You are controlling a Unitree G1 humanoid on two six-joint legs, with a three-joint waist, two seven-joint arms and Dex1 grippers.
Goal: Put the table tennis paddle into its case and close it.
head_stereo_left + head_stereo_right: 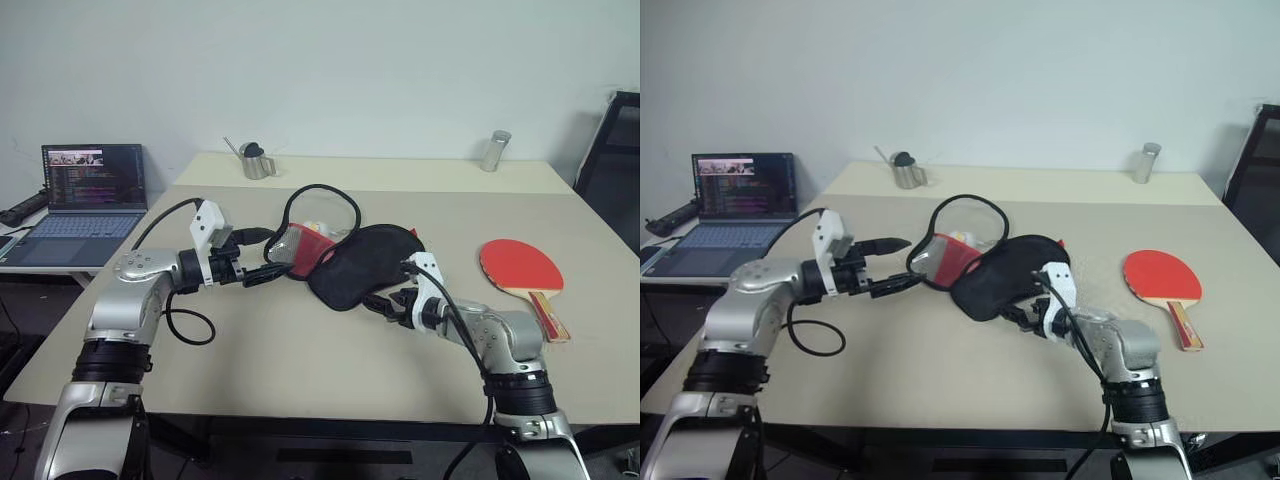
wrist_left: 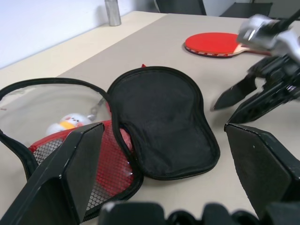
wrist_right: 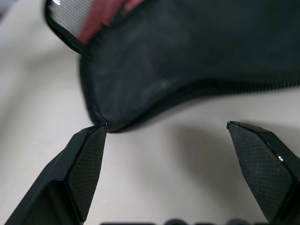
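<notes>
The case (image 1: 362, 262) lies open in the middle of the table (image 1: 300, 370). Its black flap is spread flat, and the red side with the grey mesh pocket sits to its left. A small white and yellow charm (image 2: 65, 125) lies just behind the red part, inside the loop of the black zipper edge.

The table tennis paddle (image 1: 522, 270) lies flat on the table, red face up, well apart from the case on the right side. Its wooden handle points toward the near edge. Nothing lies between the paddle and the case.

The left gripper (image 1: 262, 257) hangs just left of the red part of the case, with its two black fingers spread wide and empty. The right gripper (image 1: 383, 303) is down low at the near edge of the black flap, fingers wide too, holding nothing.

At the far side of the table stand a small metal pitcher (image 1: 255, 160) and a metal cup (image 1: 494, 151). An open laptop (image 1: 85, 200) sits on another desk to the left.
</notes>
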